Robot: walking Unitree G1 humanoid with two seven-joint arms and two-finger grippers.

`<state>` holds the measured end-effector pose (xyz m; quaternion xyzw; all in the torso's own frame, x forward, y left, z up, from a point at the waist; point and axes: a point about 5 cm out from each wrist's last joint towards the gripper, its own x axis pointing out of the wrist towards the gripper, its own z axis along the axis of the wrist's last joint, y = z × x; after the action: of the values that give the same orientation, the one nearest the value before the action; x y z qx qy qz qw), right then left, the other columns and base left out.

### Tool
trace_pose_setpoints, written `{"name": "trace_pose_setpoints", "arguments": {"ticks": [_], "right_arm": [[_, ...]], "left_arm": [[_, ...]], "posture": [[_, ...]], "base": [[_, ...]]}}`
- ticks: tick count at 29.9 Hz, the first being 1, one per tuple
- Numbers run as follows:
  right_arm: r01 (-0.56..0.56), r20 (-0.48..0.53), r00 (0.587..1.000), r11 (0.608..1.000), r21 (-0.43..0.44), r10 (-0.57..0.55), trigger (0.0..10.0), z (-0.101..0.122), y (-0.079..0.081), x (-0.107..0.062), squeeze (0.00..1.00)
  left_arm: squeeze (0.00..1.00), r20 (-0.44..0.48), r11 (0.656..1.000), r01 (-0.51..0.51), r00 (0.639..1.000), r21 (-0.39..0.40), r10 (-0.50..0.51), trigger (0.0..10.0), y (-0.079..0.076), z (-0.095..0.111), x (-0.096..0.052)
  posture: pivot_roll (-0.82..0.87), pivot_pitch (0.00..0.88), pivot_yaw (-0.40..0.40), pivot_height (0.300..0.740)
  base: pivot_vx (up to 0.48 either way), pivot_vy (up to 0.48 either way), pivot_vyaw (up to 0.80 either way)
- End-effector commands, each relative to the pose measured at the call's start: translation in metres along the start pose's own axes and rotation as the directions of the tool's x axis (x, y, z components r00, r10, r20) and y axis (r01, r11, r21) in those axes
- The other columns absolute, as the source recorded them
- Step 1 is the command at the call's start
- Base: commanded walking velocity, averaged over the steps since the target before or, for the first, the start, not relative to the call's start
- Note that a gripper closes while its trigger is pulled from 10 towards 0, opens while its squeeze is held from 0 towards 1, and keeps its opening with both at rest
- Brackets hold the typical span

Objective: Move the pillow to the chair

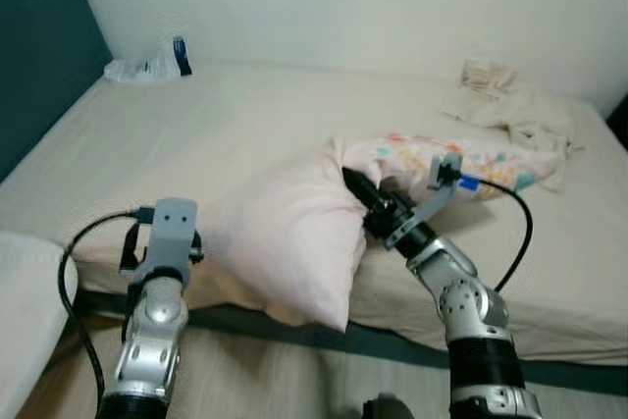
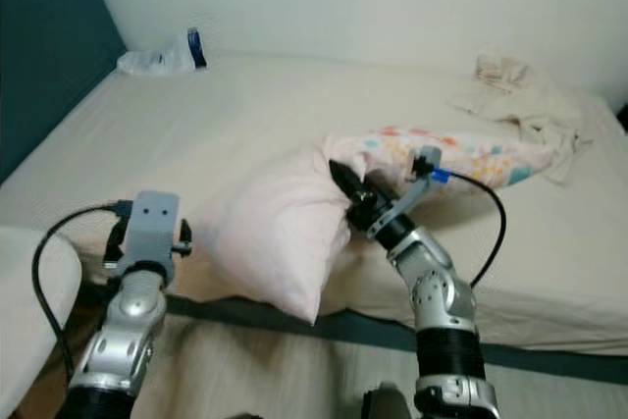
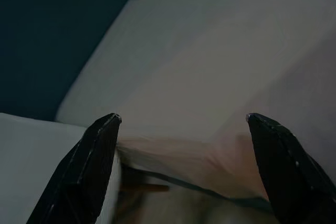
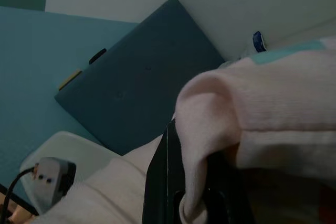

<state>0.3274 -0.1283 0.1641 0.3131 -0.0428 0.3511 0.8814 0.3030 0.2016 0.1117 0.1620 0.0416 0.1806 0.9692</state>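
while the left hand (image 3: 181, 129) hovers released, the right hand (image 1: 355, 186) pinches the pale pink pillow (image 1: 285, 233), bunched, overhanging the bed (image 1: 196, 134).

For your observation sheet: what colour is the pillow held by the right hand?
Pale pink, partly patterned: the pillow pinched by the right hand shows best in the left eye view.

The right arm reaches forward and up from the lower right, silver forearm bent at the elbow, a black cable looping from its wrist mount. The right hand (image 1: 355, 186) has its black fingers (image 4: 167, 182) pinched together on a fold of the pink pillow (image 1: 285, 233), cloth bunched between them. The left arm rises at the lower left, wrist upright, cable trailing to its side. The left hand (image 3: 184, 145) has its two fingers (image 3: 89, 166) spread wide apart, holding nothing.
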Motion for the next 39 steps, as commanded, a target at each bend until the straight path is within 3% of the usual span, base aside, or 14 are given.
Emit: {"name": "trace_pose_setpoints", "arguments": {"ticks": [1, 12, 18, 19, 20, 22, 23, 29, 36, 39], "right_arm": [[-0.063, 0.032, 0.997, 0.998, -0.011, 0.064, 0.0, 0.007, 0.013, 0.006, 0.0], [-0.01, 0.001, 1.0, 1.0, -0.011, 0.01, 0.0, 0.001, 0.01, 0.005, 0.0], [0.098, -0.001, 0.995, 0.995, -0.03, -0.098, 0.0, -0.002, 0.0, 0.007, 0.0], [0.172, -0.002, 0.985, 0.983, -0.06, -0.172, 0.0, -0.004, -0.008, 0.006, 0.0], [0.219, -0.01, 0.975, 0.972, -0.089, -0.22, 4.3, -0.005, -0.012, 0.004, 0.0], [0.249, -0.015, 0.968, 0.962, -0.11, -0.252, 4.3, -0.006, -0.016, 0.003, 0.0], [0.272, -0.023, 0.961, 0.953, -0.135, -0.277, 10.0, -0.008, -0.02, 0.0, 0.0], [0.43, -0.064, 0.884, 0.858, -0.28, -0.464, 10.0, -0.015, -0.048, -0.028, 0.0], [0.398, -0.035, 0.911, 0.9, -0.18, -0.41, 10.0, -0.011, -0.05, -0.04, 0.0], [0.378, -0.022, 0.921, 0.906, -0.189, -0.389, 10.0, -0.008, -0.047, -0.036, 0.0]], "left_arm": [[0.0, -0.026, 0.999, -0.028, 0.999, 0.017, 0.028, 10.0, 0.008, -0.011, 0.001], [0.0, -0.055, 0.999, -0.043, 0.998, 0.016, 0.043, 10.0, 0.006, -0.024, 0.002], [0.0, -0.063, 0.998, -0.055, 0.996, 0.016, 0.056, 10.0, 0.007, -0.031, 0.006], [0.0, -0.084, 0.998, -0.058, 0.995, 0.021, 0.06, 10.0, 0.008, -0.038, 0.005], [0.0, -0.092, 0.998, -0.058, 0.994, 0.027, 0.06, 10.0, 0.009, -0.042, 0.004], [0.0, -0.097, 0.998, -0.058, 0.993, 0.031, 0.061, 10.0, 0.01, -0.044, 0.003], [0.0, -0.103, 0.998, -0.056, 0.993, 0.04, 0.06, 10.0, 0.01, -0.047, 0.002], [0.0, -0.15, 0.993, -0.047, 0.987, 0.108, 0.063, 10.0, 0.022, -0.072, -0.013], [0.0, -0.176, 0.991, -0.032, 0.983, 0.131, 0.055, 10.0, 0.026, -0.083, -0.017], [0.0, -0.164, 0.993, 0.004, 0.986, 0.12, 0.016, 10.0, 0.02, -0.08, -0.017]], "posture": [[0.0, 0.021, 0.014, 0.686], [-0.01, 0.0, 0.002, 0.734], [-0.01, 0.0, -0.006, 0.74], [-0.02, 0.0, -0.009, 0.74], [-0.02, 0.0, -0.009, 0.74], [-0.02, 0.0, -0.009, 0.74], [-0.02, 0.0, -0.013, 0.74], [-0.02, 0.0, -0.018, 0.74], [-0.02, 0.0, -0.015, 0.74], [-0.02, 0.0, -0.013, 0.74]], "base": [[0.0, 0.0, 0.0], [0.0, 0.0, 0.0], [0.0, 0.0, 0.0], [0.0, 0.0, 0.0], [0.0, 0.0, 0.0], [0.0, 0.0, 0.0], [0.0, 0.0, 0.0], [0.0, 0.0, 0.0], [0.0, 0.0, 0.0], [0.0, 0.0, 0.77]]}}
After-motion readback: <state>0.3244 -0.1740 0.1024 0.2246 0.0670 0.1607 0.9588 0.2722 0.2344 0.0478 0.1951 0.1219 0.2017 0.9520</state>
